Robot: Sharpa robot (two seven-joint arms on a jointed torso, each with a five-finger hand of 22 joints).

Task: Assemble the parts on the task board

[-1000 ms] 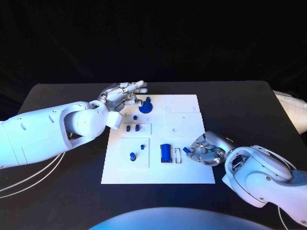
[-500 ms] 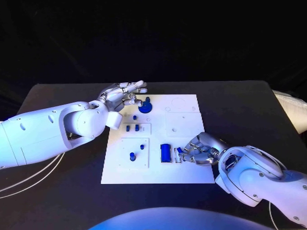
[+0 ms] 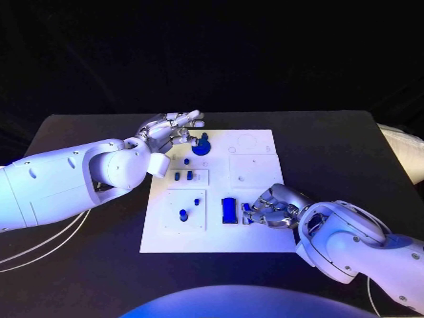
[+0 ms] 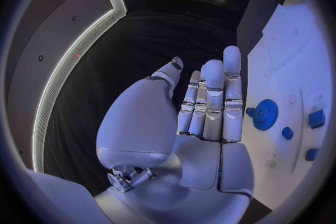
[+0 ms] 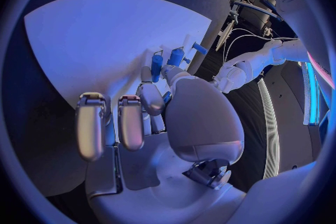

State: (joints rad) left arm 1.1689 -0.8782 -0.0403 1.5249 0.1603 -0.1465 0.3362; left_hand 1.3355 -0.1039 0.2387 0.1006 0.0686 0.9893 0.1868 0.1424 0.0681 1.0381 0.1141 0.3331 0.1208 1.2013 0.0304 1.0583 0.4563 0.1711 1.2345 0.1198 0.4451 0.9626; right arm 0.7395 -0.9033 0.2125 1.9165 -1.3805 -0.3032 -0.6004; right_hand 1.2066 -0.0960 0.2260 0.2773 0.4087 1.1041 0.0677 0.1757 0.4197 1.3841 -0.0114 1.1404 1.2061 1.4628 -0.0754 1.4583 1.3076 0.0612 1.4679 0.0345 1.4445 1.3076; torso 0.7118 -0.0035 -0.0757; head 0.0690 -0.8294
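— Nearest? Right silver many-fingered hand (image 3: 274,211), curled over white rectangular task board's (image 3: 255,238) right edge, pinching small blue piece (image 5: 157,64) beside upright blue block (image 3: 229,211).

— Farther? Several small blue pegs (image 3: 183,176), one blue gear (image 3: 201,147); left silver hand (image 3: 172,128) released, fingers extended, grasping nothing.

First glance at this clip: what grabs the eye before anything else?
The white task board in the middle of the black table stands out, dotted with small blue parts. The right hand sits low over the board's near right area, fingers curled beside a blue rectangular block. The left hand is at the board's far left corner, fingers straight, next to a blue gear.
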